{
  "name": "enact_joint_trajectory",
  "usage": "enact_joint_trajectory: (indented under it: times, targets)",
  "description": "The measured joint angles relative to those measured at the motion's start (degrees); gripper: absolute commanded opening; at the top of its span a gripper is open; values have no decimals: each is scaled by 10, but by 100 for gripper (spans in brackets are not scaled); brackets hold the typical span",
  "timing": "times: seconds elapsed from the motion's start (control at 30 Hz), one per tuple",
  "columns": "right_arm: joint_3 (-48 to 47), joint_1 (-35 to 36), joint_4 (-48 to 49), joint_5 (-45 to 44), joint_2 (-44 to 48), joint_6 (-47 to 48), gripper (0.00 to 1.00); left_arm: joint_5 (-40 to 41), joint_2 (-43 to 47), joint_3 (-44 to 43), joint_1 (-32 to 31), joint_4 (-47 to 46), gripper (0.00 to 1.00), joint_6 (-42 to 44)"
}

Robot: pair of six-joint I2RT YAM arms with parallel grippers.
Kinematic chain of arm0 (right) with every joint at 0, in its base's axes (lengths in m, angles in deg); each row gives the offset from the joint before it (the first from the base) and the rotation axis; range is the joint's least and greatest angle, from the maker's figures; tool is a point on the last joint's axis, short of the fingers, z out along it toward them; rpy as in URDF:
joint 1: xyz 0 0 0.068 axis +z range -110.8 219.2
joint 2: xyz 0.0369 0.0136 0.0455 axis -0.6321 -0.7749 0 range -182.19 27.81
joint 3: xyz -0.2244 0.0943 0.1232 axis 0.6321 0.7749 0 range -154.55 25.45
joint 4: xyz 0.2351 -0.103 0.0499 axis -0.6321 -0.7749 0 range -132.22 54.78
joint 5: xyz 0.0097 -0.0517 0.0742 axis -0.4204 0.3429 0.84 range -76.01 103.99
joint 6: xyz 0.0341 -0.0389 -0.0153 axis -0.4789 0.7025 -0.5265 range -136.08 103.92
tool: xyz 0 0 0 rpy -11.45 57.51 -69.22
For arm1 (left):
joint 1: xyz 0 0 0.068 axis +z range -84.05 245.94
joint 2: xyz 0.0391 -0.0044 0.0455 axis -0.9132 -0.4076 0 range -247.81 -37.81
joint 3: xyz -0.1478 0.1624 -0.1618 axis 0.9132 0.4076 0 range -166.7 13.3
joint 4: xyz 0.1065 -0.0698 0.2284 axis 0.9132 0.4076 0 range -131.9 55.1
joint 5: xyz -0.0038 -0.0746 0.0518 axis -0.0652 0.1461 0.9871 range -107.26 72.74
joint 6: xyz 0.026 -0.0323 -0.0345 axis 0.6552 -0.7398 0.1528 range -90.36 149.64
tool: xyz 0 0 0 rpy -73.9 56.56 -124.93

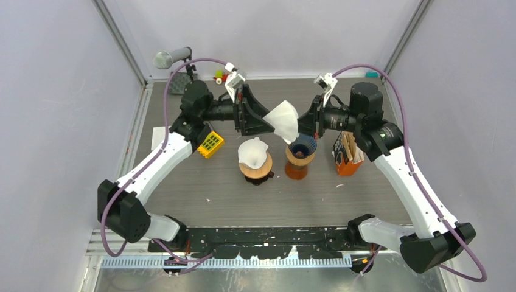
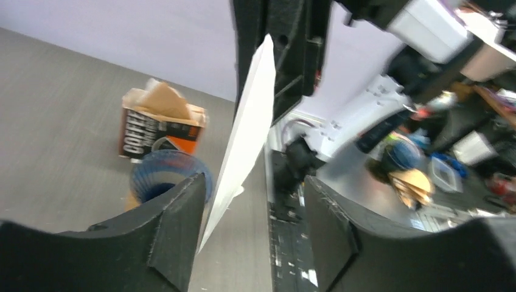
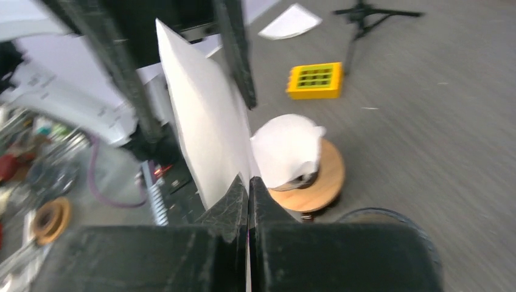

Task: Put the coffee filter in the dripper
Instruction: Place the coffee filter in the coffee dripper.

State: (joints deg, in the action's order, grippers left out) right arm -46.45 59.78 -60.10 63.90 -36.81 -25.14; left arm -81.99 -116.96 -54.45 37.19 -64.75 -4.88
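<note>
The table (image 1: 328, 194) is a grey, wood-grained board, closed in on the far, left and right sides by pale lilac walls (image 1: 274, 30) on metal framing. A microphone (image 1: 171, 58) on a small stand stands at the far left corner. A loose white sheet (image 1: 159, 135) lies by the left edge and a yellow block (image 1: 210, 144) sits just right of it. A torn-open coffee box (image 1: 347, 153) stands right of centre.

Two drippers stand side by side near the middle. The blue dripper (image 1: 302, 146) is on the right, on an orange-brown stand, and its cone is empty. The second dripper (image 1: 255, 159) is on the left, on a round wooden base, with a white paper cone in it.

The filter (image 1: 285, 121) hangs in the air between the two claws, above the table and just on the far-left side of the blue dripper, touching neither dripper. It is folded flat into a fan. Its long axis runs left to right, from one claw toward the other, and its sheet looks close to edge-on from the left wrist.

The right claw (image 3: 248, 182) is pressed fully together on the filter's right corner. The left claw (image 2: 252, 188) stands parted, a finger on each side of the filter's left end, with a gap showing on both sides.
</note>
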Motion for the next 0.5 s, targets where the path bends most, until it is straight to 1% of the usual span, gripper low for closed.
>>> enact_joint_trajectory:
  times: [0.03, 0.1, 0.2, 0.27, 0.37, 0.5]
  targets:
    - [-8, 0, -7, -24, 0, 1, 0, 21, 0, -18, 0, 42, 74, 26]
    - [-25, 1, -21, -100, 3, -3, 1, 70, 0, -57, -1, 125, 85, 74]
    - [-43, 4, -37, -203, 4, -22, 0, 175, -2, -124, -10, 245, 93, 146]
    - [-51, 8, -46, -267, 1, -43, 1, 244, -6, -159, -23, 299, 95, 181]
    - [-58, 15, -52, -337, -11, -77, 0, 353, -26, -207, -68, 370, 95, 233]
    - [-58, 18, -57, -384, -31, -126, 0, 464, -68, -245, -140, 432, 95, 283]
